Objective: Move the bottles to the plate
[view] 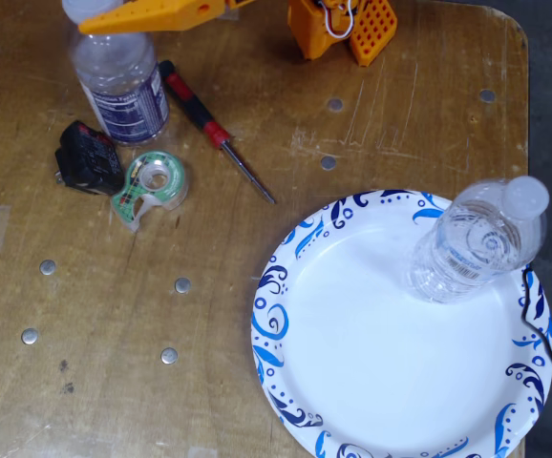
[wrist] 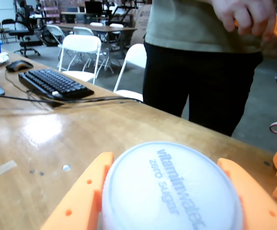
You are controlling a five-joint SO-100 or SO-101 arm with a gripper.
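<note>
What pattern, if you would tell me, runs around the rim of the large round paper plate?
Blue and dark navy swirls and dots on the white paper plate, clearest in the fixed view.

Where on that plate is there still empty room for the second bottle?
The plate is bare across its middle and lower left; only the pale-label bottle stands near its upper right rim. The crowded spot is the table's upper left, where the dark-label bottle, screwdriver, tape dispenser and black block cluster.

- Gripper [wrist: 169,191]: orange printed plastic fingers, small round holes along one finger.
- Arm base [view: 343,27]: orange, perforated grid face, what may be a red-and-white cable looped there.
</note>
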